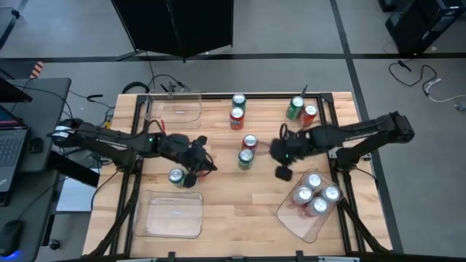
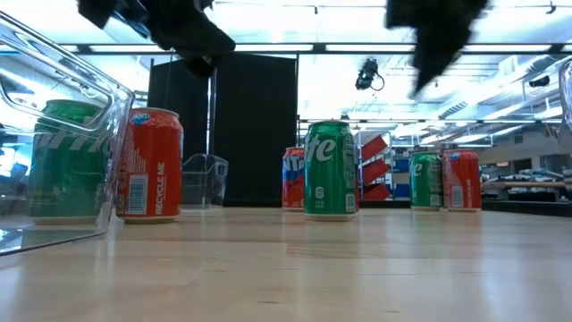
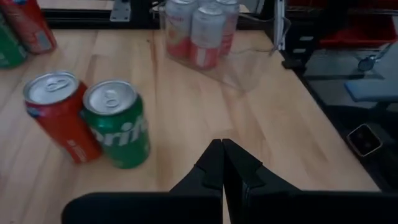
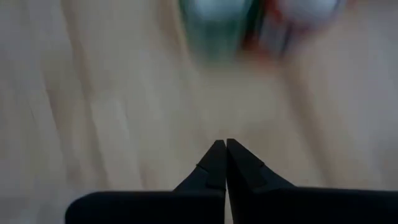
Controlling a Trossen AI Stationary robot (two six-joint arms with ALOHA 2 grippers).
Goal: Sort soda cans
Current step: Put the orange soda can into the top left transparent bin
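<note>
Soda cans stand upright on the wooden table: a red can [image 1: 250, 142] and a green can [image 1: 245, 159] in the middle, two pairs at the far edge [image 1: 237, 109] [image 1: 301, 110], and a green can [image 1: 176, 177] at the left. Several silver-white cans [image 1: 314, 193] stand in a clear tray [image 1: 291, 220] at the near right. My left gripper [image 3: 222, 149] is shut, hovering left of the middle pair [image 3: 118, 130]. My right gripper [image 4: 222, 148] is shut too, tipped down above the table right of that pair [image 1: 278, 151].
An empty clear tray [image 1: 175, 109] stands at the far left and another [image 1: 172, 215] at the near left. In the low view a red can [image 2: 148, 165] stands beside the left green can [image 2: 67, 161]. Bare wood lies along the near middle.
</note>
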